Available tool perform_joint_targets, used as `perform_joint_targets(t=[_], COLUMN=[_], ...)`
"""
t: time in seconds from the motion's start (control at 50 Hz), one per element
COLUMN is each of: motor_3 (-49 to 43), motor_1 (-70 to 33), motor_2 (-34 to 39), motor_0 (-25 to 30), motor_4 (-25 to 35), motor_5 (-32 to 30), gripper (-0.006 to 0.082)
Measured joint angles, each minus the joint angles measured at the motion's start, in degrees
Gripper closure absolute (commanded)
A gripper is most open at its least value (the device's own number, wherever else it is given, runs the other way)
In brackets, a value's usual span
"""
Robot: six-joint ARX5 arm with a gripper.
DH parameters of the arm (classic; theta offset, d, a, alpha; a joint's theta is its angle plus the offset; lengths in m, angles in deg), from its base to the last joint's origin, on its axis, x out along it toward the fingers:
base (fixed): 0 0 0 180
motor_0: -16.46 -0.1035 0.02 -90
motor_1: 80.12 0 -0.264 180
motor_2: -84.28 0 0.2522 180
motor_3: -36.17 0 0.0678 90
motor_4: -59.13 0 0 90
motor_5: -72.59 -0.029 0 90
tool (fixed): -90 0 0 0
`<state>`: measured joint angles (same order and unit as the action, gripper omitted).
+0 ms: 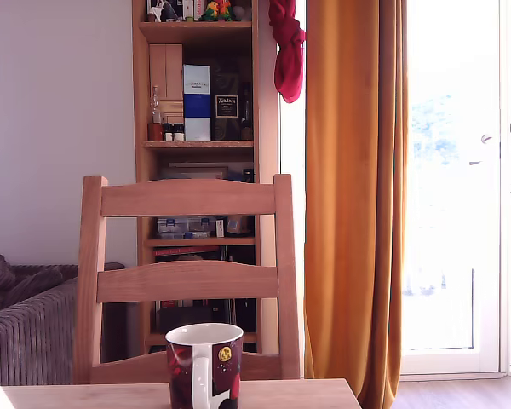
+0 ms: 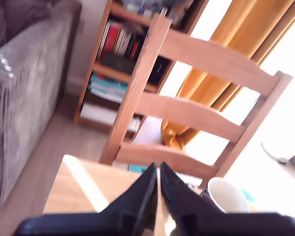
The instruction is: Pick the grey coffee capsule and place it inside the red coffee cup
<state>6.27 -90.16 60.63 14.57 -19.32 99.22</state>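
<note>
The red coffee cup [image 1: 206, 368] stands at the table's far edge, in front of the chair, its white handle facing the exterior camera and a yellow emblem beside it. Its white rim and interior [image 2: 227, 195] also show in the wrist view, beside the black fingers. My gripper [image 2: 158, 168] is out of the exterior view. In the wrist view its two fingers are pressed almost together, with only a thin slit between them, above the wooden table [image 2: 83, 189]. The grey coffee capsule is out of view in both frames.
A wooden chair [image 1: 187, 281] stands close behind the table [image 1: 85, 396]. Behind it are a bookshelf [image 1: 196, 128], an orange curtain [image 1: 353, 213] and a bright glass door. A grey sofa [image 1: 25, 332] is at the exterior view's left.
</note>
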Motion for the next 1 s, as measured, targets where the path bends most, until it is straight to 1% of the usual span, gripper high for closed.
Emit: perform_joint_targets(t=[0.2,0.3,0.34,0.36,0.4,0.44,0.5,0.54,0.58,0.6,0.64,0.82,1.0], motor_3=[-1.7,-1.6,-1.7,-1.7,-1.9,-2.3,-3.2,-3.7,-4.6,-5.0,-5.9,-9.7,-10.6], motor_1=[-13.7,-18.2,-20.0,-20.8,-22.7,-25.0,-28.5,-30.8,-33.4,-34.5,-37.5,-49.6,-59.4], motor_2=[-4.3,-5.8,-6.6,-7.1,-8.2,-9.7,-11.7,-12.6,-13.3,-13.6,-14.1,-17.2,-22.8], motor_0=[0.3,0.7,0.7,0.7,0.7,0.7,0.9,1.2,1.4,1.5,1.8,3.2,4.8], motor_4=[0.2,1.1,2.0,2.3,3.4,4.7,6.4,7.1,7.9,8.3,8.9,8.9,3.0], motor_5=[-0.4,-0.5,-0.5,-0.5,-0.6,-0.6,-0.7,-0.7,-0.7,-0.9,-1.6,-3.5,-6.3], gripper=[0.0785,0.0783,0.0768,0.0745,0.0668,0.0544,0.0312,0.0178,0.0076,0.0049,0.0032,0.0031,0.0023])
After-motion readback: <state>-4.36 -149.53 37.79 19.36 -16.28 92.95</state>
